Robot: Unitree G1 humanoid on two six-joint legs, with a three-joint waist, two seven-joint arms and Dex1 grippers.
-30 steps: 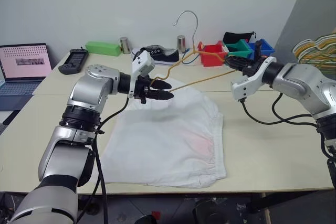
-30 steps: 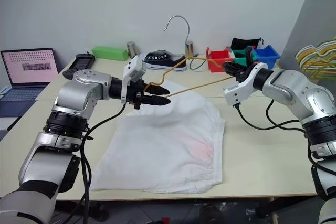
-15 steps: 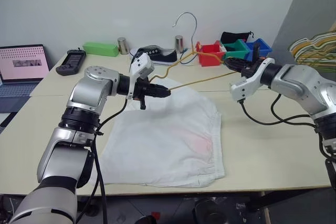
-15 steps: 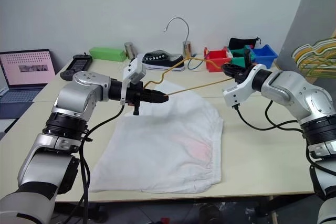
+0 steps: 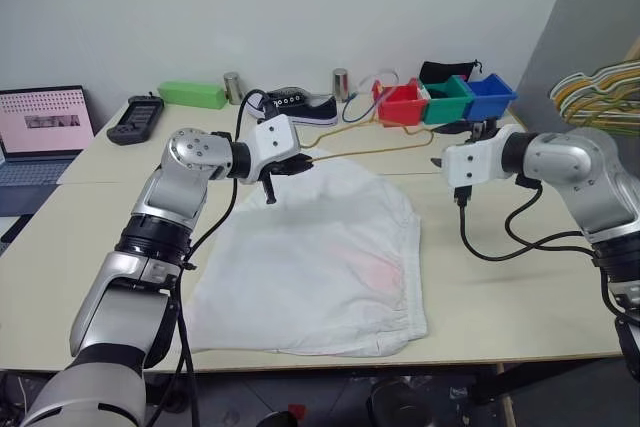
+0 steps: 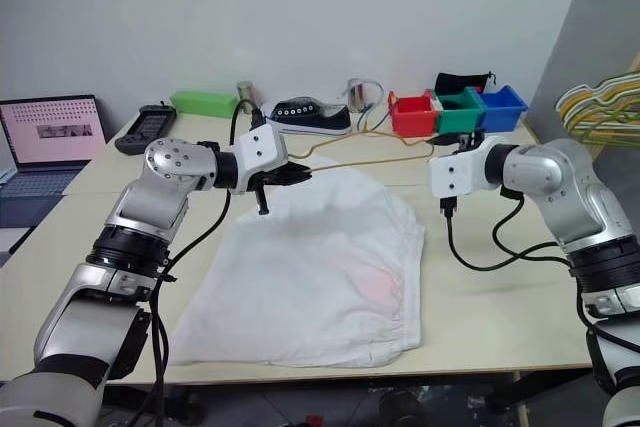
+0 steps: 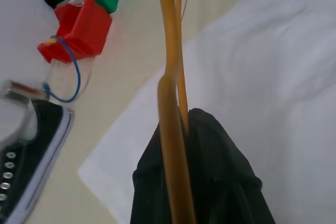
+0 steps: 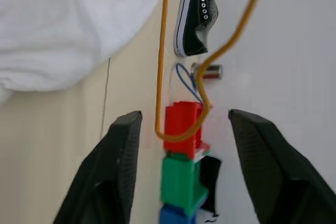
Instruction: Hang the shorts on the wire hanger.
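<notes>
The white shorts (image 5: pixel 320 257) lie spread flat on the table (image 5: pixel 520 297), a faint pink patch near their lower right. The yellowish wire hanger (image 5: pixel 380 151) hangs low over their far edge, stretching between my two grippers. My left gripper (image 5: pixel 292 161) is shut on the hanger's left end; in the left wrist view the wire (image 7: pixel 170 103) runs out from between the closed black fingers (image 7: pixel 210 182). My right gripper (image 8: pixel 185 115) is open at the hanger's right corner (image 8: pixel 178 135), which sits between the spread fingers without touching either. The hook is blurred near the bins.
Along the back of the table are a black shoe (image 5: pixel 300 105), red, green and blue bins (image 5: pixel 445 99), a green box (image 5: pixel 195 93), metal cans (image 5: pixel 236 87), a black controller (image 5: pixel 138 115) and a laptop (image 5: pixel 40 132). Coloured hangers (image 5: pixel 600 87) hang at the right.
My right gripper has opened and let go of the hanger's right end. My left gripper has shut on the left end. Both wrists rolled, and the hanger tipped from upright to nearly flat.
</notes>
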